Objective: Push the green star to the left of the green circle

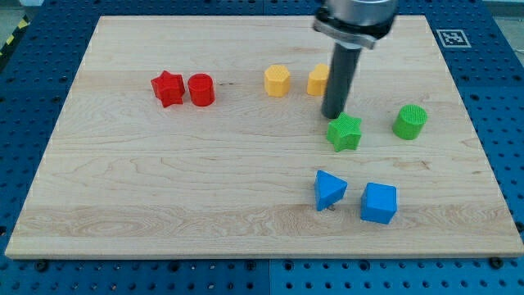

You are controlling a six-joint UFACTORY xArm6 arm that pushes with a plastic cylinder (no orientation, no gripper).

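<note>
The green star [345,133] lies right of the board's middle. The green circle [409,122] stands to its right, with a gap between them. My tip [333,117] sits just above and slightly left of the green star, touching or nearly touching its top edge. The dark rod rises from there toward the view's top and hides part of a yellow block [318,80].
A yellow block [277,80] sits left of the rod. A red star [168,88] and a red circle [201,89] lie at the upper left. A blue triangle [329,189] and a blue cube [379,202] lie below the green star. The wooden board [164,188] rests on a blue table.
</note>
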